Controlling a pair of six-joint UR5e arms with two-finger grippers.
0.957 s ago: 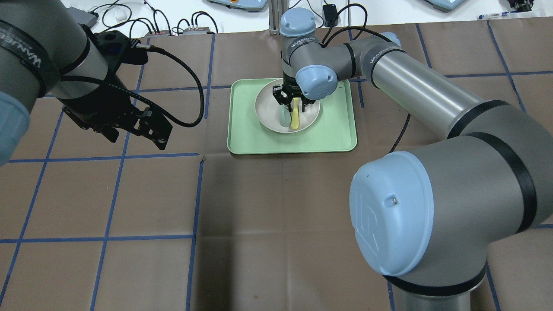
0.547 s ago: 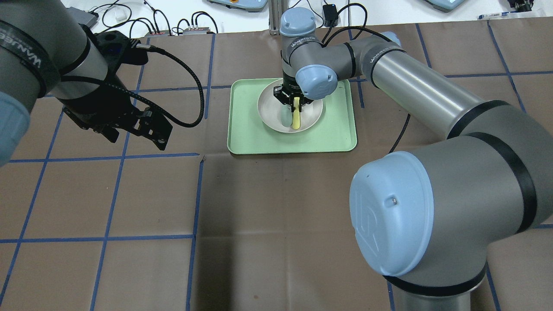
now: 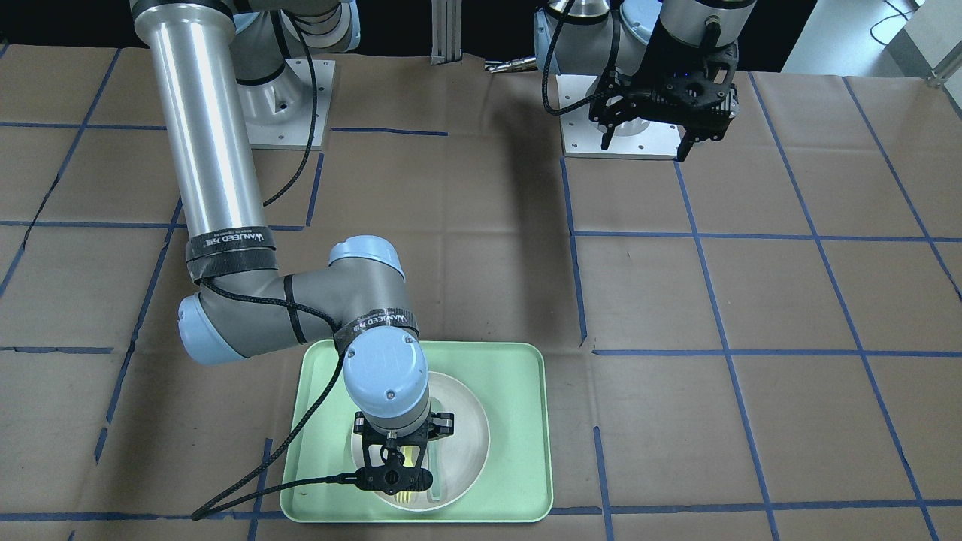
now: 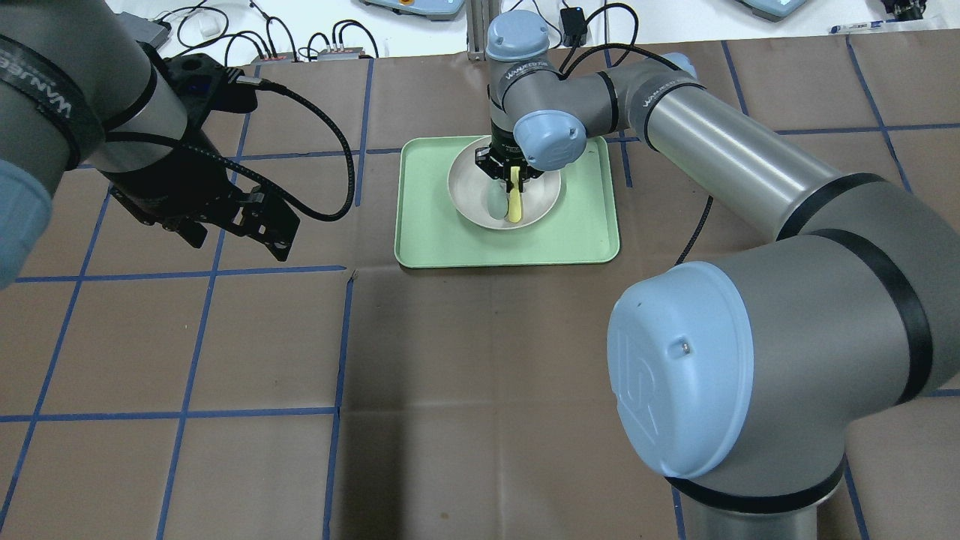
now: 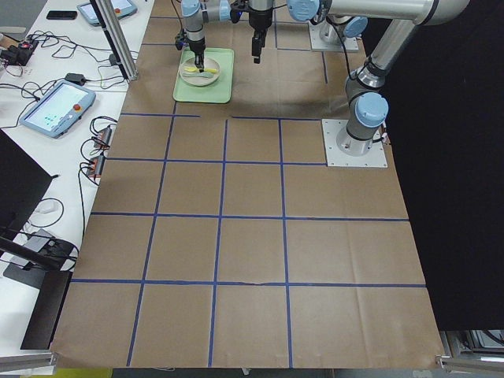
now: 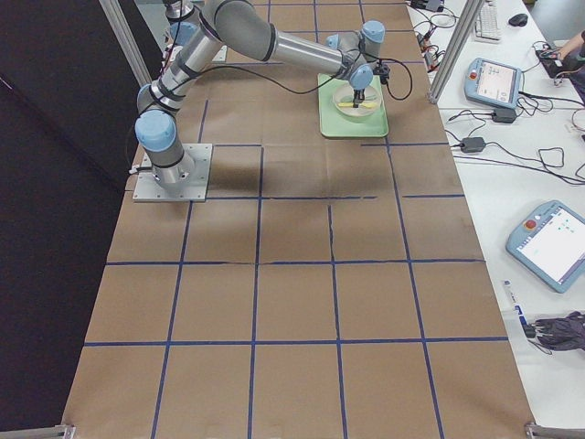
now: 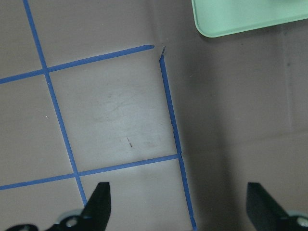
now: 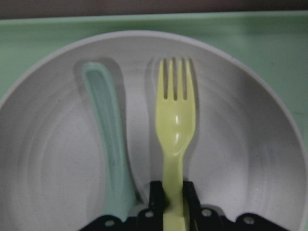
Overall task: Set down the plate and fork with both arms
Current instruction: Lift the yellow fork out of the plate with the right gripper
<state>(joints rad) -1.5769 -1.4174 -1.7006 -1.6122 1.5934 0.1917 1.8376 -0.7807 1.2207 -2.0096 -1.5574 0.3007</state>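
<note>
The off-white plate (image 4: 469,196) lies on the mint-green tray (image 4: 427,225). In it a pale-yellow fork (image 4: 514,206) and a grey-green spoon (image 4: 494,204) lie side by side. My right gripper (image 4: 511,174) points straight down over the plate and is shut on the fork's handle. The right wrist view shows the fingers clamped on the fork (image 8: 175,125), with the spoon (image 8: 108,139) to its left. Whether the fork touches the plate I cannot tell. My left gripper (image 4: 238,241) is open and empty, above the table left of the tray.
The table is covered with brown paper with a blue tape grid. The tray's corner (image 7: 226,24) shows at the top of the left wrist view. Cables and control boxes (image 4: 300,45) lie beyond the table's far edge.
The plate and the fork in my right gripper have shifted slightly to the right on the tray. The left arm has not moved.
</note>
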